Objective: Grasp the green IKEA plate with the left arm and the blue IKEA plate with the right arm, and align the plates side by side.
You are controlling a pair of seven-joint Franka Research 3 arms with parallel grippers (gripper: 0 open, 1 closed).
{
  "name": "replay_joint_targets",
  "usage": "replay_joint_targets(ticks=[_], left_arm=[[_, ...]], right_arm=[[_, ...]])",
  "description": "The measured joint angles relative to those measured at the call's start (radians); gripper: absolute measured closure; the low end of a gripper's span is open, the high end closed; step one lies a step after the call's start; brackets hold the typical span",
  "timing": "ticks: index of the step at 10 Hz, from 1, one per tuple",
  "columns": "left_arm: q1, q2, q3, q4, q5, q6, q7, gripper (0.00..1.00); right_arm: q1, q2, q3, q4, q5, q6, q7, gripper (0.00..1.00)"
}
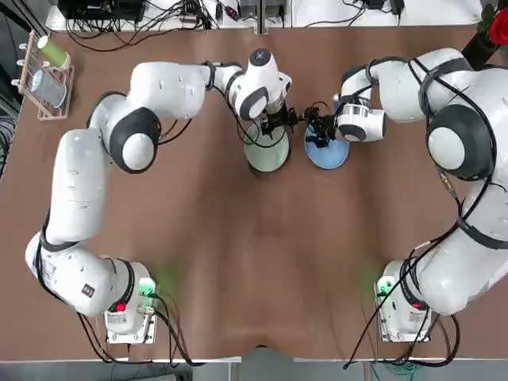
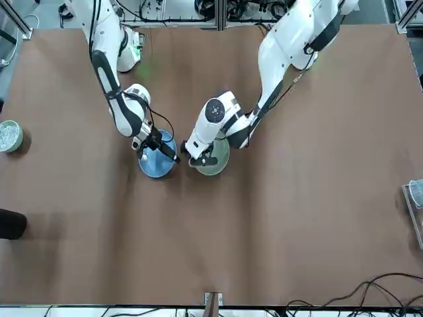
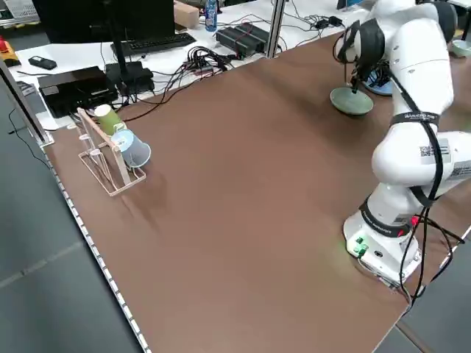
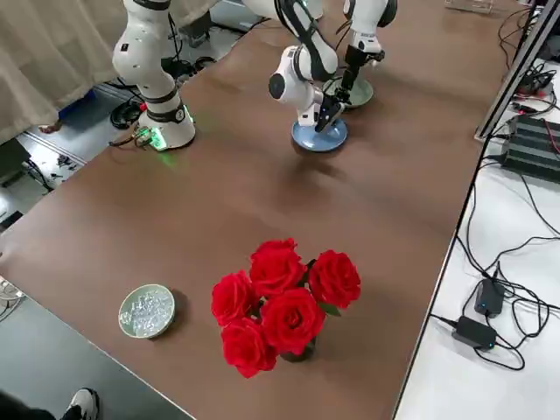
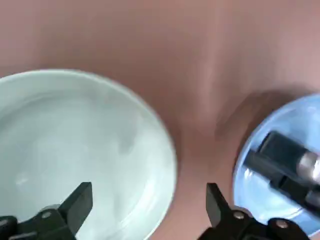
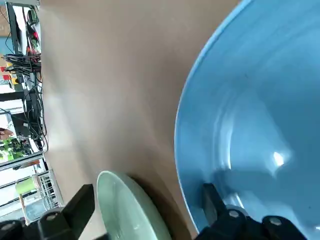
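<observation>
Your green IKEA plate (image 1: 267, 151) and blue IKEA plate (image 1: 327, 152) sit a little apart on the tabletop (image 1: 254, 262). Both the left end effector (image 1: 278, 121) and the right end effector (image 1: 318, 129) are spread open straddling the rims, and the blue plate still has to move closer to the green one.

Glossy white arms (image 1: 79, 190), dark joints, black cables.

- The green IKEA plate (image 5: 75, 150): smooth, matt with a soft sheen, probably plastic.
- The blue IKEA plate (image 6: 260, 115): smooth and slightly glossy, with a small bright highlight.
- The table (image 1: 254, 262): brown, matt, even surface.
- The left arm (image 1: 159, 95) and the right arm (image 1: 444, 87): glossy white shells with dark joint rings.
- Both grippers' fingers (image 5: 80, 202): matt black.
</observation>
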Motion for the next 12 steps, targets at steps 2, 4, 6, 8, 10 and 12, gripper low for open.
replay_joint_targets(ticks=[2, 4, 6, 8, 10, 12], left_arm=[[-0.002, -0.091, -0.002, -0.004, 0.0, -0.208, 0.031, 0.0], [0.016, -0.176, 0.007, -0.009, 0.001, -0.37, 0.04, 0.0], [0.099, -0.269, 0.008, -0.041, 0.001, -0.437, 0.086, 0.0], [0.189, -0.389, 0.005, -0.129, 0.0, -0.447, 0.165, 0.0], [0.294, -0.502, 0.0, -0.185, -0.012, -0.461, 0.266, 0.0], [0.428, -0.6, -0.001, -0.19, -0.077, -0.496, 0.442, 0.0]], right_arm=[[0.008, 0.02, 0.0, 0.028, 0.026, 0.0, 0.0, 0.04], [0.029, 0.031, 0.0, 0.049, 0.054, 0.0, 0.0, 0.04], [0.063, 0.033, 0.002, 0.059, 0.104, 0.0, 0.0, 0.04], [0.111, 0.034, 0.002, 0.066, 0.154, 0.001, 0.0, 0.04], [0.143, 0.036, 0.003, 0.069, 0.182, 0.003, 0.001, 0.04], [0.147, 0.038, 0.001, 0.072, 0.184, 0.004, 0.001, 0.04]])
